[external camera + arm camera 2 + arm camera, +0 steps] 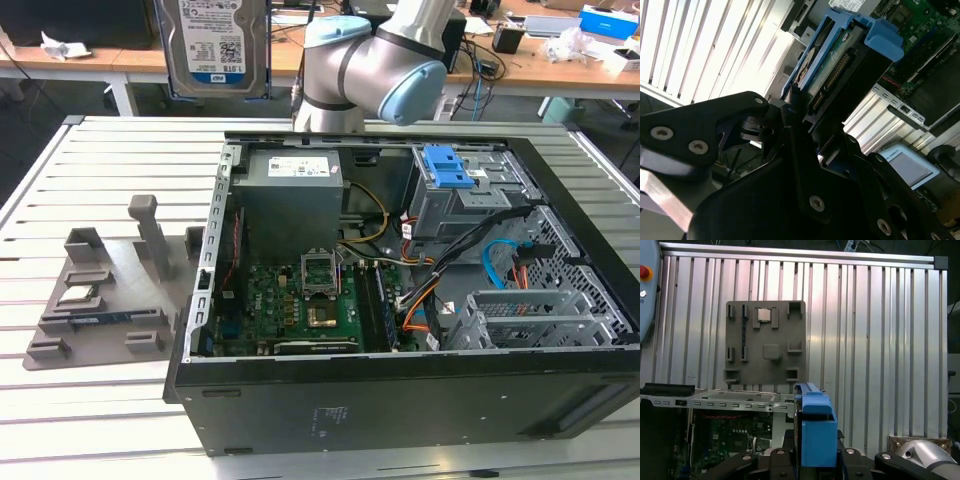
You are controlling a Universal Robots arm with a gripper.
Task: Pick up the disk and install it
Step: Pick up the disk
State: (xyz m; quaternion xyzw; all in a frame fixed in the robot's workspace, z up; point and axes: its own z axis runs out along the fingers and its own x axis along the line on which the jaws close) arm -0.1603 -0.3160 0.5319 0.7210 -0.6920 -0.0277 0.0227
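Arm raised, elbow bent, fingers clamped.

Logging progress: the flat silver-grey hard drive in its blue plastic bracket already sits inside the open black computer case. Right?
No. In the exterior view the flat silver-grey hard drive in its blue plastic bracket is raised outside the open black computer case; the gripper grips it.

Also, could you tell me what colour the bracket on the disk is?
Blue; the bracket shows best in the first wrist view.
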